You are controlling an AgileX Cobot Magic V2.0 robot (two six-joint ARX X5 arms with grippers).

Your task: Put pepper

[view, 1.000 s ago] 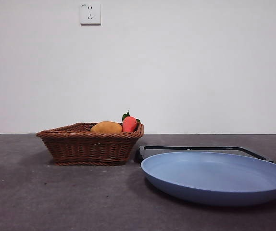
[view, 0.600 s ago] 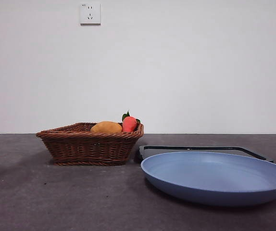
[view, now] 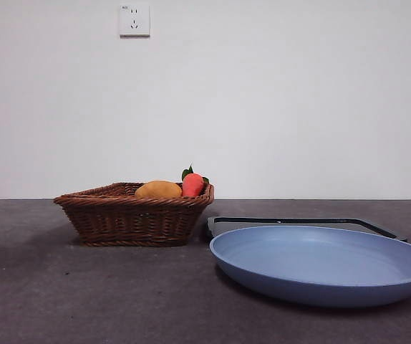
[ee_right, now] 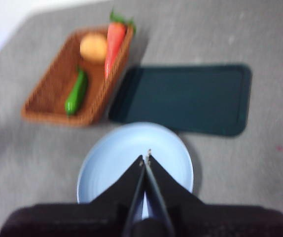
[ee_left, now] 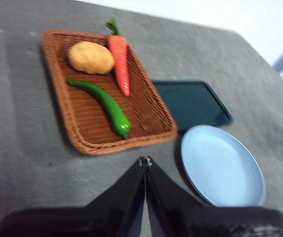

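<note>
The pepper (ee_left: 104, 102), long, slim and glossy green, lies in the brown wicker basket (ee_left: 70, 128); it also shows in the right wrist view (ee_right: 76, 93). In the front view the basket wall (view: 134, 221) hides it. The blue plate (view: 320, 262) stands beside the basket and is empty. My left gripper (ee_left: 145, 160) is shut and empty, high above the table short of the basket and plate. My right gripper (ee_right: 145, 159) is shut and empty, high above the table, short of the plate (ee_right: 112, 163). Neither arm shows in the front view.
A red-orange carrot (ee_left: 120, 61) and a yellow-orange oval item (ee_left: 90, 57) lie in the basket next to the pepper. A dark rectangular tray (ee_right: 186, 98) lies behind the plate. A wall socket (view: 134, 20) sits on the white wall.
</note>
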